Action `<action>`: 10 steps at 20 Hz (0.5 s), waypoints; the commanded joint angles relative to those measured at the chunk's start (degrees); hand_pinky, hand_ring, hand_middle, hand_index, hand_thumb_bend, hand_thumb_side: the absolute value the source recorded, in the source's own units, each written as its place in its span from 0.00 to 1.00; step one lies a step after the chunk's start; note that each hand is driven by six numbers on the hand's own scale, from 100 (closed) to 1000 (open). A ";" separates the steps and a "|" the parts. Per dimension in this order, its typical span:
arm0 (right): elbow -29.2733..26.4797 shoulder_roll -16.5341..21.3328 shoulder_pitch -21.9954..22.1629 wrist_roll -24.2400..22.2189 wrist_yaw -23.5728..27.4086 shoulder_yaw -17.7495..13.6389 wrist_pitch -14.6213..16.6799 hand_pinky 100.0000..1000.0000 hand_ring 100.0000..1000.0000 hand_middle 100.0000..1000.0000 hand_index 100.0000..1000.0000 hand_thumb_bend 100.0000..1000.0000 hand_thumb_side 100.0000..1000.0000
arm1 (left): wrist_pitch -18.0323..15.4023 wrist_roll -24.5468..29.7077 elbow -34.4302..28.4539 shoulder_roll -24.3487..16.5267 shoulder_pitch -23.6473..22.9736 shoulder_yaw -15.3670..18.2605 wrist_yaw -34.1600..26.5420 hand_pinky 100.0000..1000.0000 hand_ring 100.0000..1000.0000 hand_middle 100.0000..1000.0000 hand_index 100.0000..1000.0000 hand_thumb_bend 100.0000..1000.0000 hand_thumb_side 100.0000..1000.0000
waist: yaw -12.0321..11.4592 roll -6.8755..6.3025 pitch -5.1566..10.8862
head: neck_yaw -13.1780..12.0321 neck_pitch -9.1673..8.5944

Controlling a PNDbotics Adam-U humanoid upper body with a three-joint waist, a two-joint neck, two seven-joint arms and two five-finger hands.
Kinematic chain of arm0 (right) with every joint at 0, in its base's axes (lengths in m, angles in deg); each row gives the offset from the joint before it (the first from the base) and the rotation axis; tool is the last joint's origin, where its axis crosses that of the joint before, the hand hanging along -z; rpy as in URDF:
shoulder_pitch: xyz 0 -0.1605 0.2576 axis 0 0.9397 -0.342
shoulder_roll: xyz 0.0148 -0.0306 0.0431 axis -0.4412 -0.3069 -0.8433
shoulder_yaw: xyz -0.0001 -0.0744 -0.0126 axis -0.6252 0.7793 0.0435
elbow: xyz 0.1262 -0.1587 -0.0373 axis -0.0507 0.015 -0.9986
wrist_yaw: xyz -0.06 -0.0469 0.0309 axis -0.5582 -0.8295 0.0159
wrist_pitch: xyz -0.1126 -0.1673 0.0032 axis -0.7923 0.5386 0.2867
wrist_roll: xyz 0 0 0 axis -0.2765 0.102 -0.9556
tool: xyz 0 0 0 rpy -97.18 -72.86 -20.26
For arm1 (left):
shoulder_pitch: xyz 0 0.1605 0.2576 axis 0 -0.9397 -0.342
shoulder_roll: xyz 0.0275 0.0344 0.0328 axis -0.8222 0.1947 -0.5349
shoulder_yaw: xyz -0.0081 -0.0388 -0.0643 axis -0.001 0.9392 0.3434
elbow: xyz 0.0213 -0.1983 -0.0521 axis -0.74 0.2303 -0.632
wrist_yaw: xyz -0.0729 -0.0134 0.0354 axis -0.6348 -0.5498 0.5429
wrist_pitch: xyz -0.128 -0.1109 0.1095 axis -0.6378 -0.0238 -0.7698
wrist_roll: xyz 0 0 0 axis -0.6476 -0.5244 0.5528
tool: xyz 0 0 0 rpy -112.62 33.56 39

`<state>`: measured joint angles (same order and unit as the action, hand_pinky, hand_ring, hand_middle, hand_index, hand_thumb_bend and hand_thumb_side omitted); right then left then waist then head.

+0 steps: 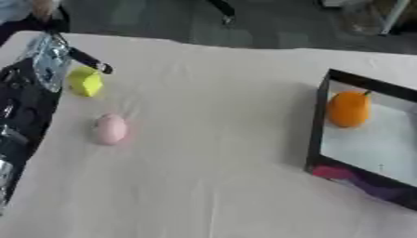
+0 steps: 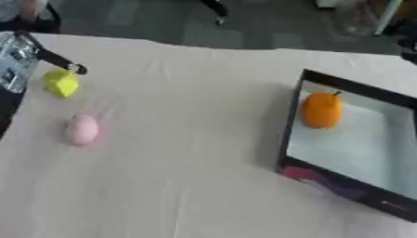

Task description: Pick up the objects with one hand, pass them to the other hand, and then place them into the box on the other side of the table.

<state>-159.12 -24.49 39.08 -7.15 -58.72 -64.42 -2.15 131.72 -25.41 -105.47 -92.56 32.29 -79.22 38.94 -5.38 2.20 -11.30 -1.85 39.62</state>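
Orange fruit (image 1: 348, 109) in box (image 1: 316, 125) — pink egg (image 1: 110, 128), yellow block (image 1: 85, 82) outside

Left arm (image 1: 24, 107): black w/ silver, shiny parts; thin black finger (image 1: 88, 60).

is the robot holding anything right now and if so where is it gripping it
Cannot be told. The left arm sits beside the yellow object, hand unclear; the right hand is out of view.
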 commanded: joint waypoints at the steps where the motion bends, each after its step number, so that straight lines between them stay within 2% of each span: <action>1: -0.66 1.19 -0.68 0.20 -0.59 -0.48 -0.13 1.00 1.00 0.94 0.97 0.00 0.67 | 0.87 0.55 -0.22 -1.81 1.56 0.44 0.68 0.94 0.86 0.74 0.78 0.78 0.23 | 0.11 0.46 0.12 | -0.33 -0.67; 8: -0.33 1.03 0.24 0.47 -1.86 -0.57 -0.15 1.00 1.00 0.94 0.96 0.00 0.69 | 0.29 3.78 0.94 -3.18 1.64 0.63 1.59 0.94 0.87 0.75 0.79 0.74 0.17 | 0.09 0.24 0.04 | -0.75 -0.62; 10: -0.24 1.01 0.44 0.59 -2.05 -0.62 -0.11 1.00 1.00 0.93 0.96 0.00 0.69 | 0.12 4.52 1.01 -3.42 1.59 0.85 1.57 0.95 0.87 0.74 0.79 0.71 0.13 | 0.08 0.26 0.07 | -0.79 -0.59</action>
<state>-158.93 -24.75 40.02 -6.81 -60.42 -64.44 -2.26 131.34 -22.05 -104.07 -94.04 32.37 -78.78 40.11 -5.37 2.20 -11.45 -2.43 39.62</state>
